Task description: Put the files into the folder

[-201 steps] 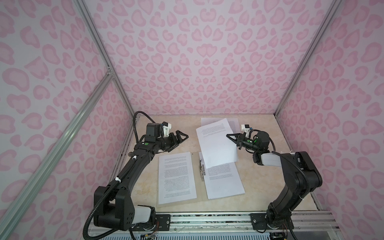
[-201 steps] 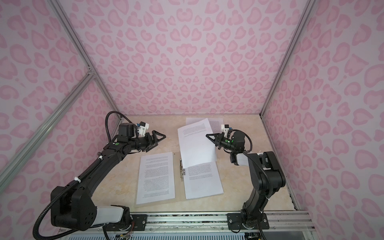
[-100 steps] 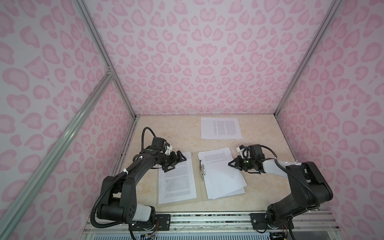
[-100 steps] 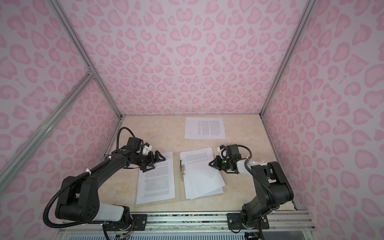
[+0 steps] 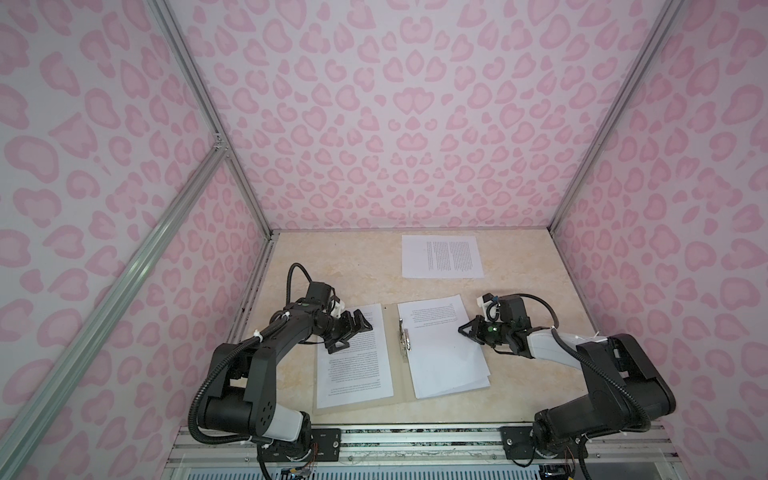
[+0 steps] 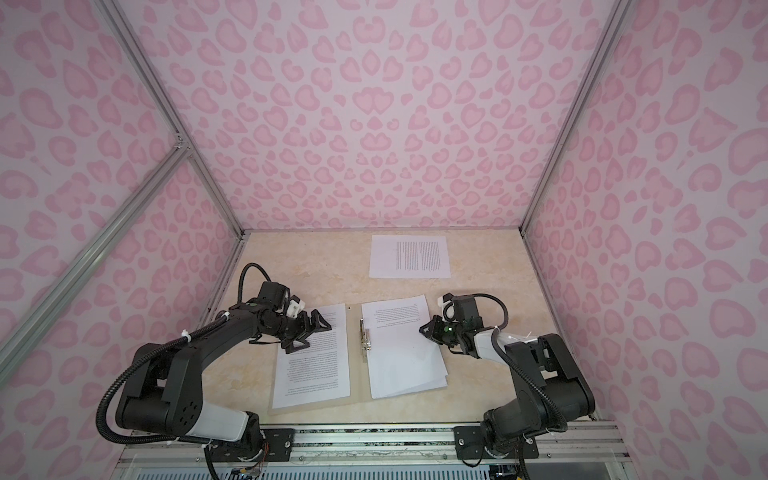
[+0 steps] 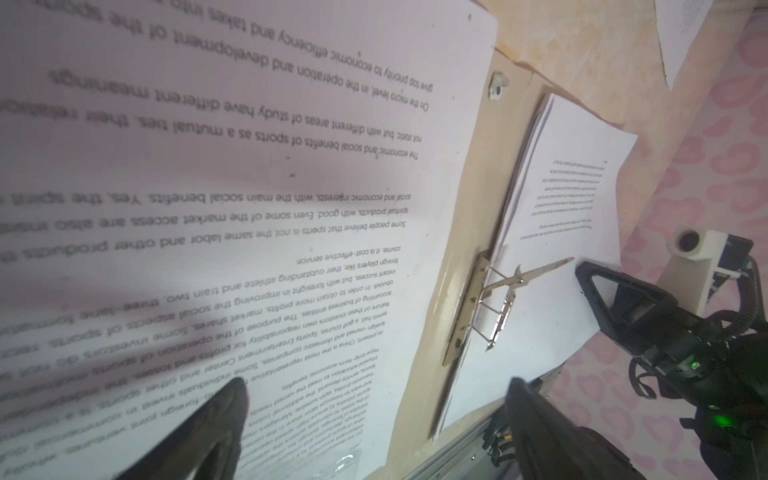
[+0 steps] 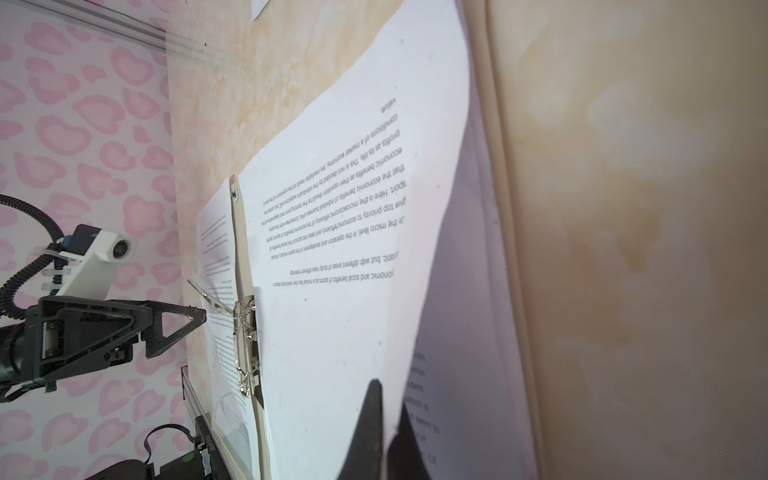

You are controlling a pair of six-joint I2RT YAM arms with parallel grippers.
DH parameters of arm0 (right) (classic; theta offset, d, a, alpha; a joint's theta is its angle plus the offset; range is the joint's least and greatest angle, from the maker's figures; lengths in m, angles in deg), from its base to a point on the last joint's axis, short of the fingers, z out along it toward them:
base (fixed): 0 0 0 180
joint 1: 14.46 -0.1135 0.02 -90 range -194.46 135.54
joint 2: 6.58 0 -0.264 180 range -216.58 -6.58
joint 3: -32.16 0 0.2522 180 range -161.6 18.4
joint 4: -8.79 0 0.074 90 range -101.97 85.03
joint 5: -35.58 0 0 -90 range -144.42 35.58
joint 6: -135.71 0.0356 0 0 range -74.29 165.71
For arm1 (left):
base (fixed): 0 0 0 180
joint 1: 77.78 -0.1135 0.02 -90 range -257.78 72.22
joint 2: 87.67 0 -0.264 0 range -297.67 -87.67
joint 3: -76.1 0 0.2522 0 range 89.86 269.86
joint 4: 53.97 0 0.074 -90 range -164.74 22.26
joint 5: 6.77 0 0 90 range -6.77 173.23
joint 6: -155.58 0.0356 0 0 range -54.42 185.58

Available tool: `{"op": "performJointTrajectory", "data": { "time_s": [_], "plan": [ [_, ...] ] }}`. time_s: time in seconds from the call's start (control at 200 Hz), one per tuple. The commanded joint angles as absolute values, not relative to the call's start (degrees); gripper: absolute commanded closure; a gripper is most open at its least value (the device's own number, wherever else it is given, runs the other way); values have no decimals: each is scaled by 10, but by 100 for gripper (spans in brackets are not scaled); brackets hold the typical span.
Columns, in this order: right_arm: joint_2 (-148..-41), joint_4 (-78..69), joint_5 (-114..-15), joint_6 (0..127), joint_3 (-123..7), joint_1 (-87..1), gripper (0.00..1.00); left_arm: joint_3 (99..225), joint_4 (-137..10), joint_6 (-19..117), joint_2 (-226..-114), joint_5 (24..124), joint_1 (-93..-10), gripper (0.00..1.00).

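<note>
The beige folder (image 5: 395,376) (image 6: 355,374) lies open on the table, its metal clip (image 5: 404,341) (image 7: 500,307) standing up at the spine. One printed sheet (image 5: 353,365) (image 7: 249,166) covers its left half. A stack of files (image 5: 442,357) (image 6: 403,357) lies on its right half. My right gripper (image 5: 460,330) (image 8: 388,409) is shut on the right edge of the stack's top sheet (image 8: 353,208), low over the pile. My left gripper (image 5: 351,337) (image 7: 374,411) hovers open over the left sheet's far corner, holding nothing. Another printed sheet (image 5: 442,256) (image 6: 409,257) lies at the back.
Pink patterned walls close in the left, back and right sides of the marble-look table (image 5: 332,274). A metal rail (image 5: 415,440) with both arm bases runs along the front edge. Bare tabletop shows between the folder and the back sheet.
My right gripper brought its raised sheet down onto the stack on the folder's right half. My left arm dropped forward from the back left to just above the left sheet.
</note>
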State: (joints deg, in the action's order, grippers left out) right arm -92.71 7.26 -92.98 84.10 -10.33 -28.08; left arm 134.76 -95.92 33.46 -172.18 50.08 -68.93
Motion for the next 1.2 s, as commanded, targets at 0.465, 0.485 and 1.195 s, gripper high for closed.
{"op": "performJointTrajectory", "data": {
  "time_s": [0.465,0.485,1.195],
  "plan": [
    [-948,98,-931,843,-104,-299,86,1349,-952,338,-1728,488,-690,2],
    [-944,95,-928,841,-104,-299,81,1349,-952,338,-1727,487,-690,2],
    [-1103,-164,-738,727,-495,-269,19,1452,-980,344,-1652,568,-631,2]
  ]
}}
